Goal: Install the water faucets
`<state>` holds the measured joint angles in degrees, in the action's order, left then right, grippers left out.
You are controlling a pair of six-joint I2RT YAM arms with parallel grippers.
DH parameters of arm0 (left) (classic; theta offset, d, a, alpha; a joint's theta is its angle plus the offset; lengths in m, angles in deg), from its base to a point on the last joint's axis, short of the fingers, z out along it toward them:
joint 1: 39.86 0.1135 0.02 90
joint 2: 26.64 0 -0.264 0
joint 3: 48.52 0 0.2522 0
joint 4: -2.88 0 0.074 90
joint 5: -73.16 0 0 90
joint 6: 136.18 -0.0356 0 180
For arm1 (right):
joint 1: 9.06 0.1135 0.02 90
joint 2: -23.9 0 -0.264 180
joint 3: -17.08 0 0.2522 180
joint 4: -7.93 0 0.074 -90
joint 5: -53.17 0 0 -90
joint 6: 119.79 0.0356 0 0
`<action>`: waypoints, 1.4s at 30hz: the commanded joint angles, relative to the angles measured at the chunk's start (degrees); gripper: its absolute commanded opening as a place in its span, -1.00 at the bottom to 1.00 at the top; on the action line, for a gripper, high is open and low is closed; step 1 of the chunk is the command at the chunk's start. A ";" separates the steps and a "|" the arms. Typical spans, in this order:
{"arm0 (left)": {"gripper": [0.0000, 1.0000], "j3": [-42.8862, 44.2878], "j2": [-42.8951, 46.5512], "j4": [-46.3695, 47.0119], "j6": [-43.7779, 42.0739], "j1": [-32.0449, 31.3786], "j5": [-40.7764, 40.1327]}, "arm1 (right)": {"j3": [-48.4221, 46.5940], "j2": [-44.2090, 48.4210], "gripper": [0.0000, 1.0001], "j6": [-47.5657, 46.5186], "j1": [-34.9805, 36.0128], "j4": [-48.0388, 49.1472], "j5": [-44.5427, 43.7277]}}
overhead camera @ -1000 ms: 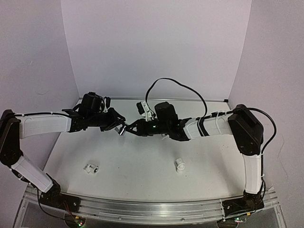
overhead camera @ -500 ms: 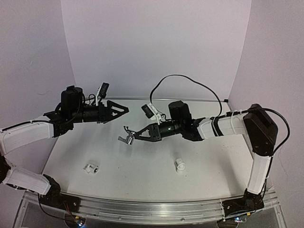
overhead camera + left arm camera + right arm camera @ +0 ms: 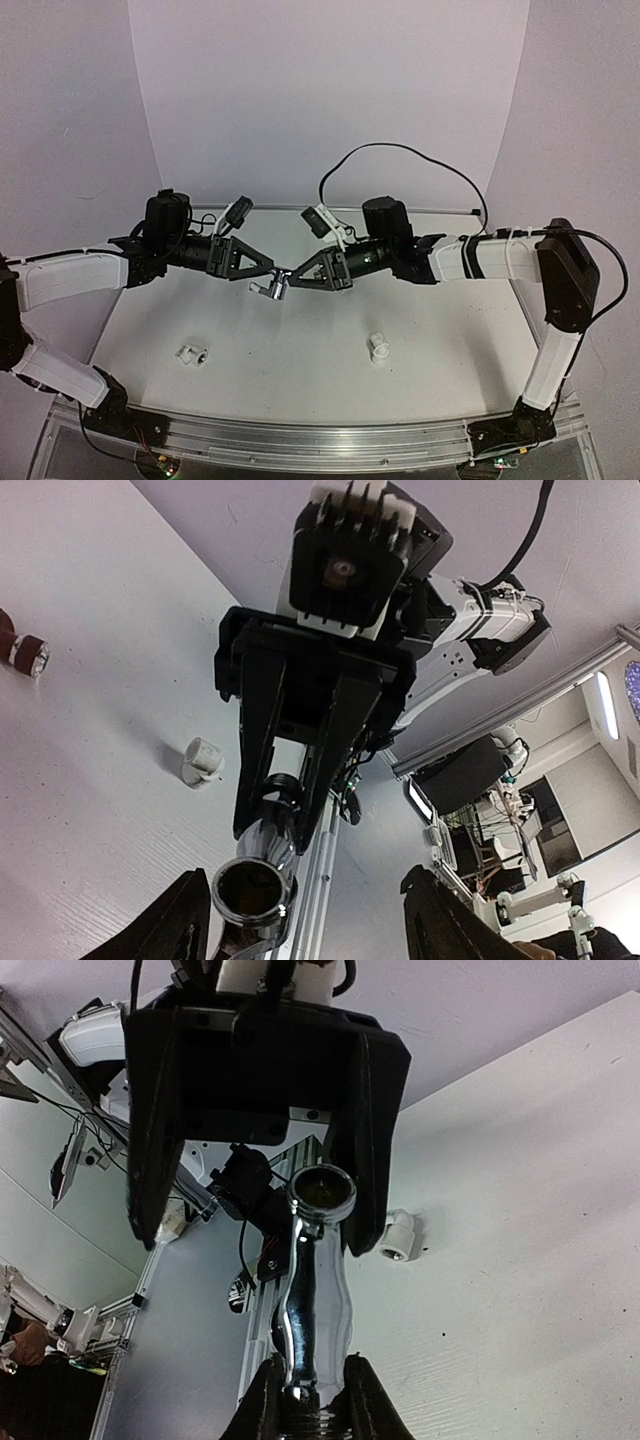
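A chrome water faucet (image 3: 270,289) hangs in the air over the table's middle. My right gripper (image 3: 312,1365) is shut on its threaded end, and its body (image 3: 315,1280) points away from that wrist. My left gripper (image 3: 308,880) faces it with jaws open, one finger (image 3: 185,920) close beside the faucet's round mouth (image 3: 250,890), the other finger (image 3: 440,920) well clear. In the right wrist view the left fingers (image 3: 150,1160) stand either side of the faucet's mouth without pinching it. A reddish-brown water faucet (image 3: 20,650) lies on the table at the left wrist view's edge.
Two white plastic pipe fittings lie on the white table (image 3: 300,370), one front left (image 3: 192,352) and one front right (image 3: 379,346). The aluminium rail (image 3: 320,440) with the arm bases runs along the near edge. White walls enclose the back and sides.
My left gripper let go of the chrome faucet, drew back to the left wide open, then came back around the faucet's mouth with jaws narrower. The right gripper kept its hold.
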<state>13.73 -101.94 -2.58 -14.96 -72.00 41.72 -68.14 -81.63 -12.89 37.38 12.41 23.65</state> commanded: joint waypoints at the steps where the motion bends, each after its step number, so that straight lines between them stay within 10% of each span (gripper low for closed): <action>1: 0.37 1.25 -3.10 2.33 0.27 -0.11 4.39 | -3.48 2.55 -1.00 -1.78 -0.15 0.46 1.44; 23: -0.07 4.81 -7.25 2.33 0.88 -2.32 3.60 | -5.03 0.21 -1.00 -2.45 -0.14 -1.80 1.24; 36: -0.97 5.36 -5.95 2.33 0.47 -2.31 -0.28 | -4.49 0.04 -1.00 -2.21 -0.19 -2.48 0.00; 42: -1.00 3.66 -3.88 2.34 -1.58 -2.23 -7.12 | -1.90 2.48 0.07 -2.06 -0.60 -4.55 -7.58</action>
<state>16.44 -108.83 -1.95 -15.25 -74.30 39.75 -70.80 -81.82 -14.18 36.85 8.22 21.73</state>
